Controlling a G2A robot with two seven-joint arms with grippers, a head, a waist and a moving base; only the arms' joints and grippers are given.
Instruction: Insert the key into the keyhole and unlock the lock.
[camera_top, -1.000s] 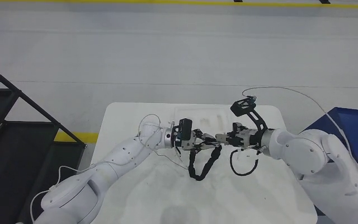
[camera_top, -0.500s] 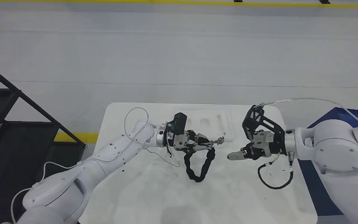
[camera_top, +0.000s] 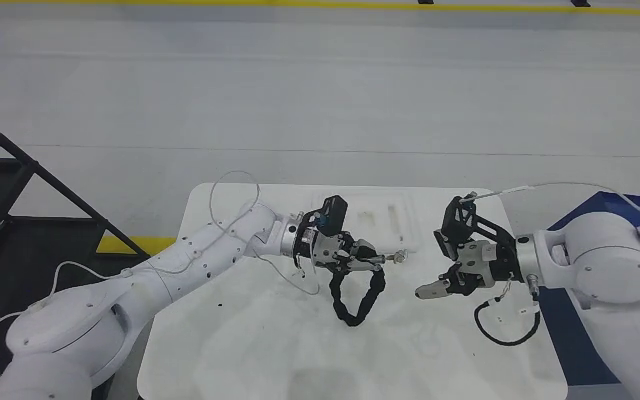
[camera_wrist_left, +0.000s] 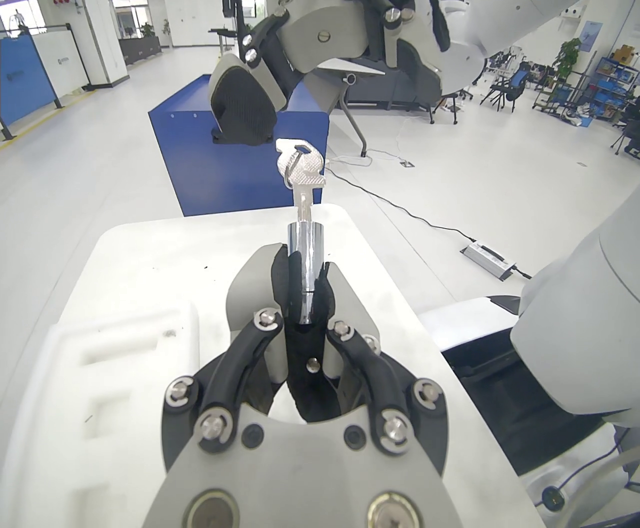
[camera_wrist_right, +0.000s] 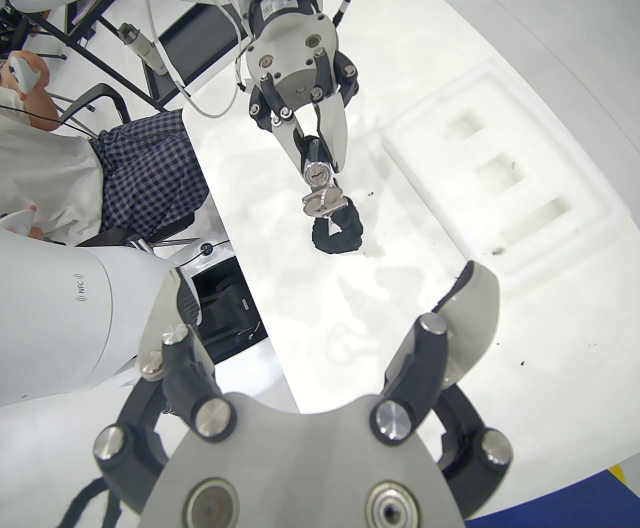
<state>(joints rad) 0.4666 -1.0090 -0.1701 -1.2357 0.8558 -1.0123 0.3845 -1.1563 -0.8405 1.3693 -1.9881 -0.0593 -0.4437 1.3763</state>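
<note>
My left gripper (camera_top: 352, 256) is shut on a chrome lock cylinder (camera_top: 372, 258) held above the middle of the white table (camera_top: 250, 340). The lock's black cable loop (camera_top: 352, 300) hangs below it. A silver key (camera_top: 398, 256) sticks out of the keyhole, with its ring hanging from the head. In the left wrist view the lock (camera_wrist_left: 306, 240) stands between the pads and the key (camera_wrist_left: 302, 167) points away. My right gripper (camera_top: 430, 290) is open and holds nothing, a short way to the right of the key. Its wrist view faces the lock (camera_wrist_right: 316, 172) and key (camera_wrist_right: 322, 202).
A white foam tray (camera_top: 385, 215) with several recesses lies at the back of the table, behind both grippers. A blue box (camera_top: 600, 215) stands off the table's right side, and a black rack (camera_top: 30, 230) at the left.
My right gripper has let go of the key, opened and drawn back to the right and slightly nearer. The key stays in the lock, which the left gripper has shifted a little left.
</note>
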